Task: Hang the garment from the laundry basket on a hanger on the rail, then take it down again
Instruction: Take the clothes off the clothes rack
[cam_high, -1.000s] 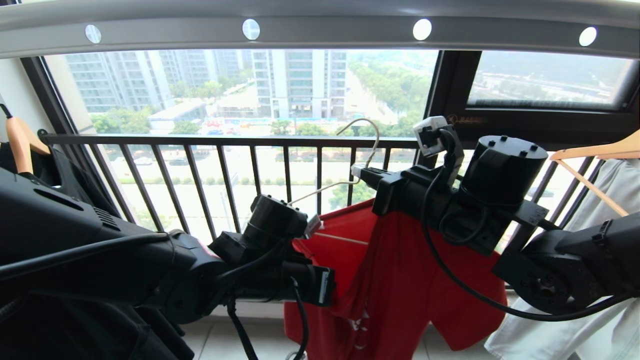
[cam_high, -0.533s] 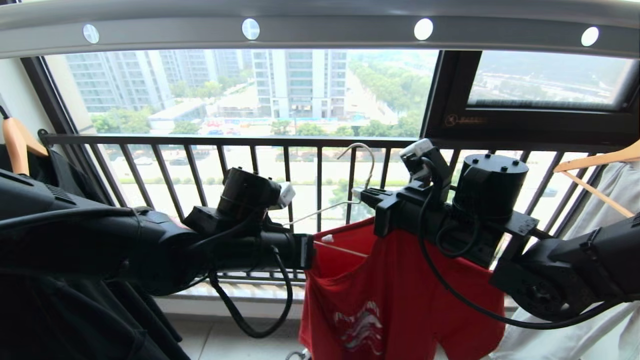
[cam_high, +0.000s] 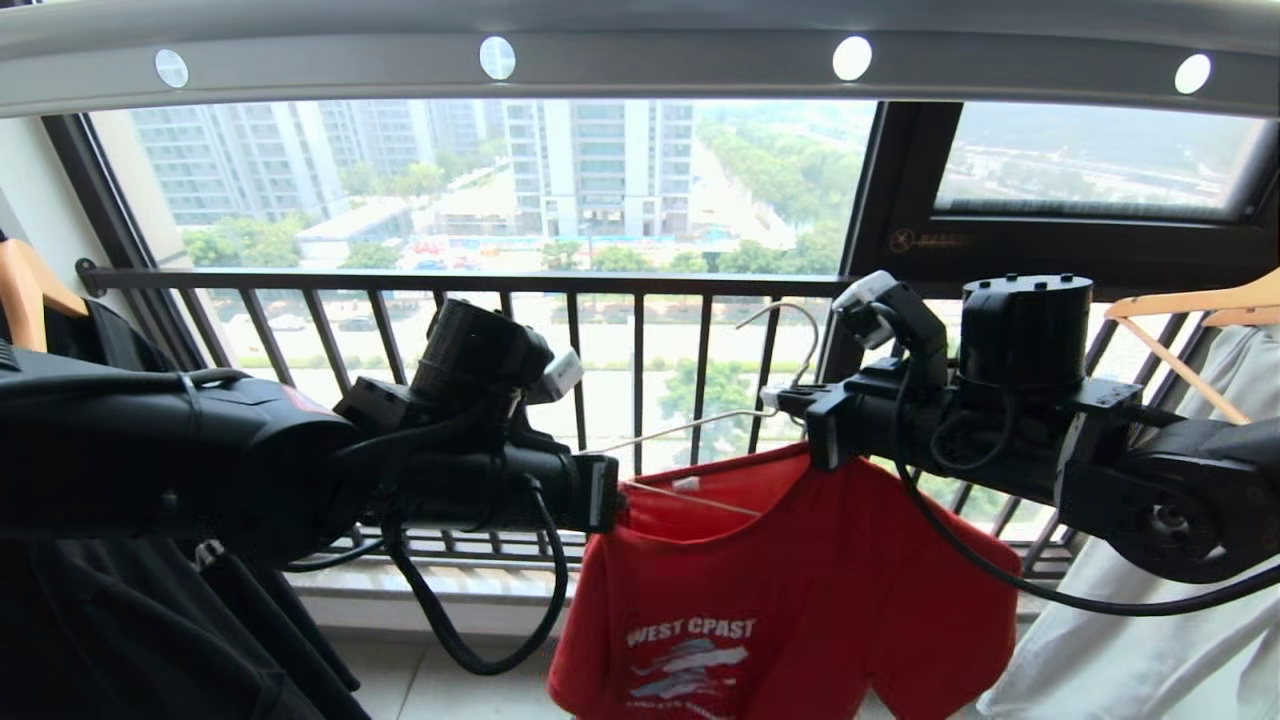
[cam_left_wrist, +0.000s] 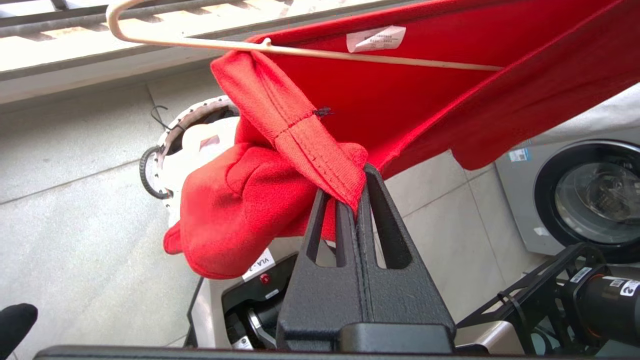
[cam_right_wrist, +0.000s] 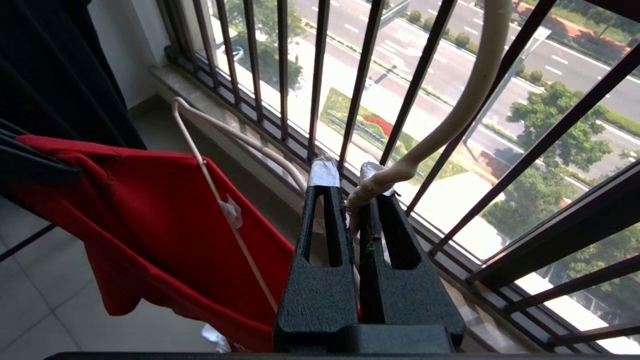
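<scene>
The red garment (cam_high: 780, 590) hangs on the white wire hanger (cam_high: 690, 428), its "WEST COAST" print facing me. The hanger's hook (cam_high: 800, 335) hangs free, well below the rail (cam_high: 640, 75). My right gripper (cam_high: 778, 402) is shut on the hanger (cam_right_wrist: 470, 90) at the base of the hook, in front of the window bars. My left gripper (cam_high: 607, 495) is shut on the garment (cam_left_wrist: 400, 100), pinching a shoulder seam beside the hanger's end (cam_left_wrist: 150, 37). The laundry basket (cam_left_wrist: 200, 107) stands on the floor below, half hidden by red cloth.
The black barred window railing (cam_high: 500, 282) runs close behind both grippers. A wooden hanger (cam_high: 25, 290) with a black garment (cam_high: 120, 620) hangs at the left. Another wooden hanger (cam_high: 1190, 300) with a pale garment (cam_high: 1150, 620) hangs at the right. A washing machine (cam_left_wrist: 590, 200) stands low down.
The right gripper has sunk and shifted right with the hanger while its wrist rolled. The left gripper rose and moved left, spreading the garment so its print faces me.
</scene>
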